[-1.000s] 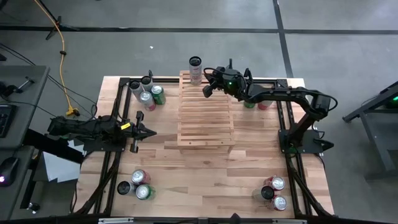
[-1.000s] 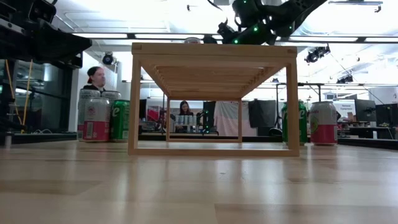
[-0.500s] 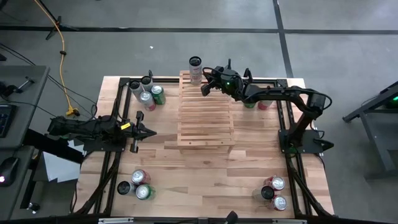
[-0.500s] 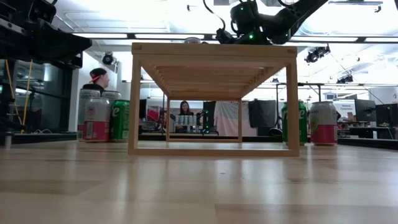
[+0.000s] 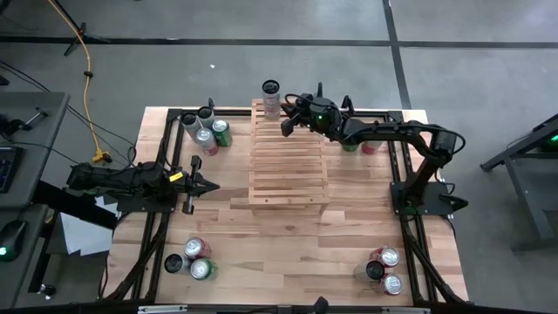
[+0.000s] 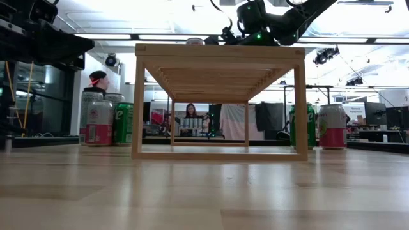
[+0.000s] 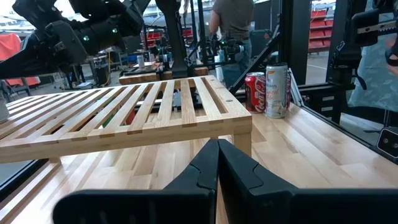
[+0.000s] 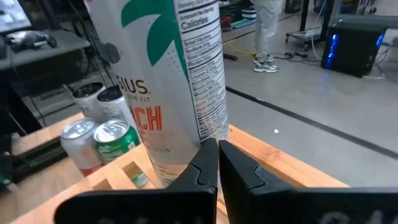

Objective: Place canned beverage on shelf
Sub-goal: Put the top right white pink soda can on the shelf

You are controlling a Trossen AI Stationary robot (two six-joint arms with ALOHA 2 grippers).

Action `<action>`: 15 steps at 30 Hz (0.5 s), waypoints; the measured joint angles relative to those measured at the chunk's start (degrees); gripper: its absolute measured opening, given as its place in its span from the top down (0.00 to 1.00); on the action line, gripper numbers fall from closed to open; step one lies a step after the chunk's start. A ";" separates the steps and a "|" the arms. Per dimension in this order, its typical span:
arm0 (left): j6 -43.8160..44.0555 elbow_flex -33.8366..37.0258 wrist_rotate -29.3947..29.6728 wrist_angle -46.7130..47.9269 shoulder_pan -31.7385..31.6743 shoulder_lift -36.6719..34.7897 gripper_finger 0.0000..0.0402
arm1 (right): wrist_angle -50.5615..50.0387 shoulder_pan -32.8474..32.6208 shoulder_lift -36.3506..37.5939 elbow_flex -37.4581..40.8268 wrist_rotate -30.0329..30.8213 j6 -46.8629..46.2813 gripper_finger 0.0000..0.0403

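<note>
White tall can (image 5: 272, 98) stands upright on the far edge of the shelf (image 5: 288, 157), so it is already placed. Right gripper (image 5: 285, 124) sits just beside it, pinched shut, holding nothing. Left gripper (image 5: 199, 184) waits shut.

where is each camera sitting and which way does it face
High: overhead, looking straight down; both arms, shelf.
Low: at tabletop height, level through the shelf; right arm above.
Left wrist: faces the shelf's side; shut left end effector.
Right wrist: faces the tall can; shut right end effector.
Shared: high also shows that can.
</note>
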State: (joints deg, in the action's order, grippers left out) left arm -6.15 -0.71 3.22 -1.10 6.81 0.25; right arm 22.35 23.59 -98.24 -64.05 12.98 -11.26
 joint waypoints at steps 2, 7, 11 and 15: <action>-0.01 0.02 -0.02 0.01 -0.01 0.00 1.00 | 0.79 0.00 -0.16 0.00 -0.20 -0.31 1.00; 0.00 0.00 -0.02 0.02 -0.01 0.00 1.00 | 3.03 0.04 -1.70 -0.02 -2.03 -1.94 1.00; 0.00 0.00 -0.02 0.01 -0.02 0.00 1.00 | 3.24 0.02 -4.56 -1.31 -2.19 -2.25 1.00; 0.00 0.01 0.00 0.00 -0.01 0.02 1.00 | 2.34 -0.16 -7.22 -4.59 -4.17 -2.25 1.00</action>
State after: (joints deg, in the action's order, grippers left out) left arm -6.15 -0.70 3.22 -1.10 6.80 0.27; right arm 24.68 23.43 -105.45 -68.64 8.81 -13.51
